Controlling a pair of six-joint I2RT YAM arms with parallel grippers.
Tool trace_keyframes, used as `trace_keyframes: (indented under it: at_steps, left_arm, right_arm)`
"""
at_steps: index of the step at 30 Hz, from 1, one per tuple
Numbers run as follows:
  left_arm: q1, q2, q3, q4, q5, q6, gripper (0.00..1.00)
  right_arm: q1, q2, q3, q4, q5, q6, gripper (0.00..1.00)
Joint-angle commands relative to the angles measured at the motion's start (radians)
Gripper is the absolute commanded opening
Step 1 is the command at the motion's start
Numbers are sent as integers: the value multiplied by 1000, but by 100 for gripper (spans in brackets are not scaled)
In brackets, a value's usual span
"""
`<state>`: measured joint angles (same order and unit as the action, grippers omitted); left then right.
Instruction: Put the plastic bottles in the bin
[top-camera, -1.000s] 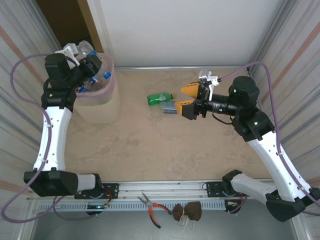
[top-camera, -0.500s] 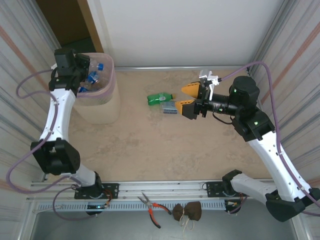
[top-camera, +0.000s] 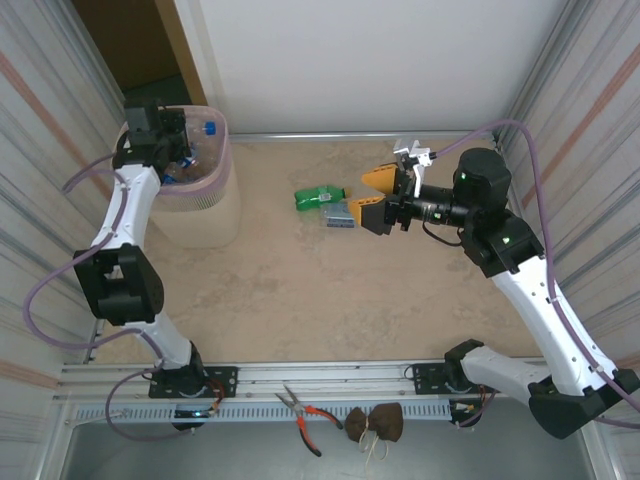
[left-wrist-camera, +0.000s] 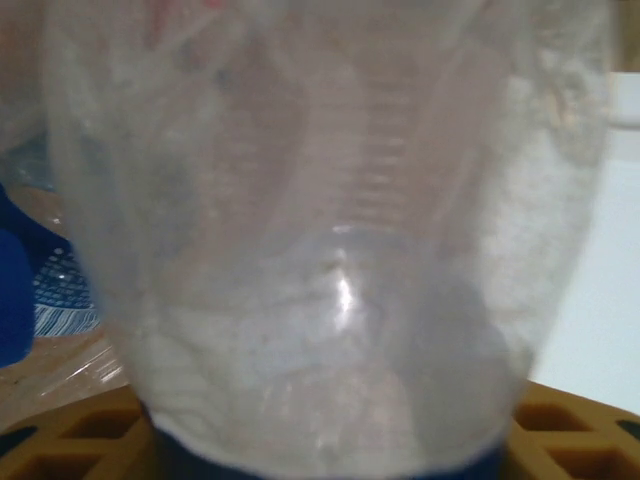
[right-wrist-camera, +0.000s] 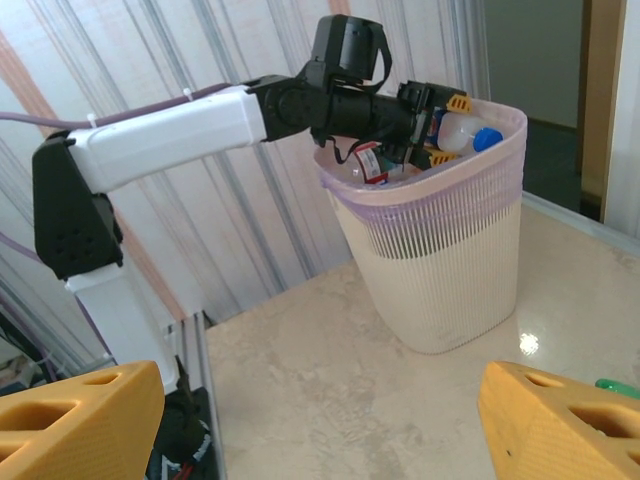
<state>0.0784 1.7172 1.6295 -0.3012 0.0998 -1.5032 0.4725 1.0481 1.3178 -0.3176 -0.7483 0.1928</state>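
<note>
Beige marbled table (top-camera: 300, 290); corrugated side walls (top-camera: 40, 80), white rear wall (top-camera: 370, 60); bin (top-camera: 205, 215) at far-left corner, holding bottles (top-camera: 208, 128); left gripper (top-camera: 170, 135) above its rim, letting go of clear bottle (left-wrist-camera: 330, 250); right gripper (top-camera: 371, 202) spread wide, near green bottle (top-camera: 320, 197) lying mid-table.

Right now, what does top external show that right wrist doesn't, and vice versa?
Top external: the pliers at the near edge and a small blue-grey object on the table by the open right gripper. Right wrist: the ribbed side of the bin and a red-labelled bottle inside it. Both: the bin, the left gripper down in it, blue-capped bottles inside.
</note>
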Motion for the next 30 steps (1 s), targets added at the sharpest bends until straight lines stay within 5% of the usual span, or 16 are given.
trace_keyframes:
  at_steps: [1, 11, 21, 30]
  left_arm:
    - [-12, 10, 41, 56, 28, -29, 66]
    - [-11, -106, 28, -112, 64, -30, 79]
    - [15, -249, -3, -145, 0, 77, 73]
    - [73, -29, 187, 30, 262, 239, 64]
  right_arm:
    - [-11, -1, -5, 1, 0, -23, 81]
    - [-15, -13, -8, 0, -4, -18, 81]
    - [-11, -25, -13, 9, -10, -10, 81]
    - [-14, -31, -26, 7, -4, -16, 81]
